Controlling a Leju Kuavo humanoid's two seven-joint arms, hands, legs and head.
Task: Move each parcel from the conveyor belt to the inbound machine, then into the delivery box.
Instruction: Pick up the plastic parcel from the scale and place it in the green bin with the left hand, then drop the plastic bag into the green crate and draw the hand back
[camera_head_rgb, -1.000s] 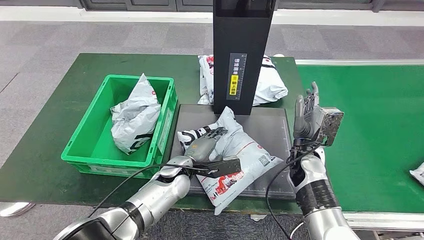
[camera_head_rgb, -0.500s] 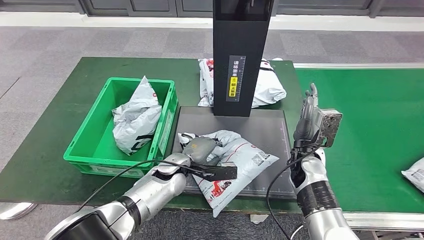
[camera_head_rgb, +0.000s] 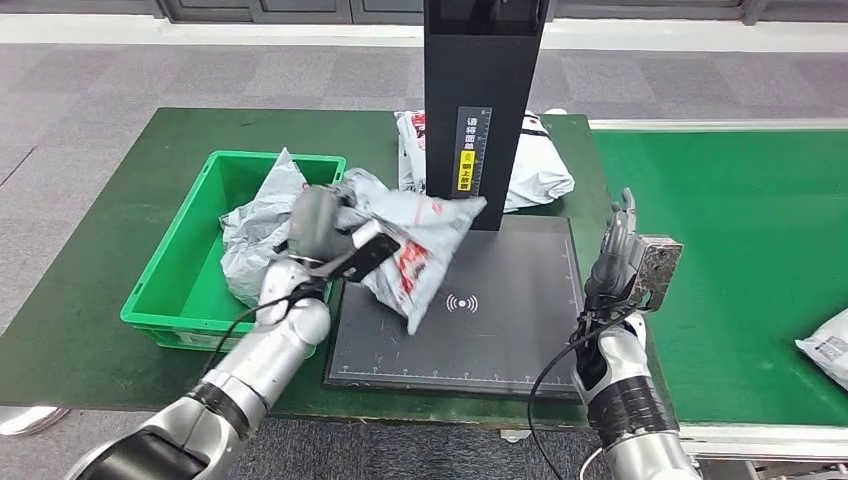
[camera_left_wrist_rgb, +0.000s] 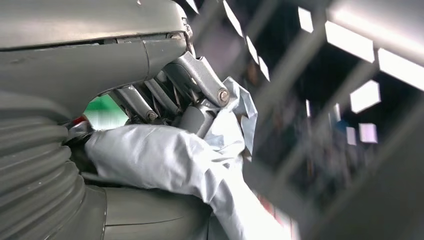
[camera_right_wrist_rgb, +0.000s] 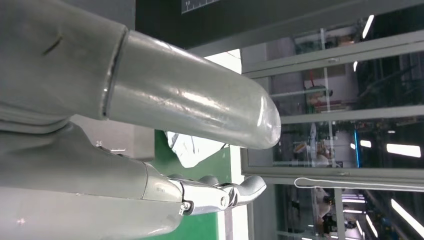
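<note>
Since half a second ago I've lifted the parcel (camera_head_rgb: 415, 245) off the scanner pad (camera_head_rgb: 470, 320); it now hangs mid-frame, tilted toward the green crate (camera_head_rgb: 185, 265) at left. Left hand (camera_head_rgb: 318, 222) has its fingers (camera_left_wrist_rgb: 200, 95) clenched round the bag's bunched end, so the rest droops free. Scan seems done; crate drop is next, I judge. Right hand (camera_head_rgb: 615, 255), right of centre, stands upright beside the pad, fingers released and holding nothing, clear of the swing.
</note>
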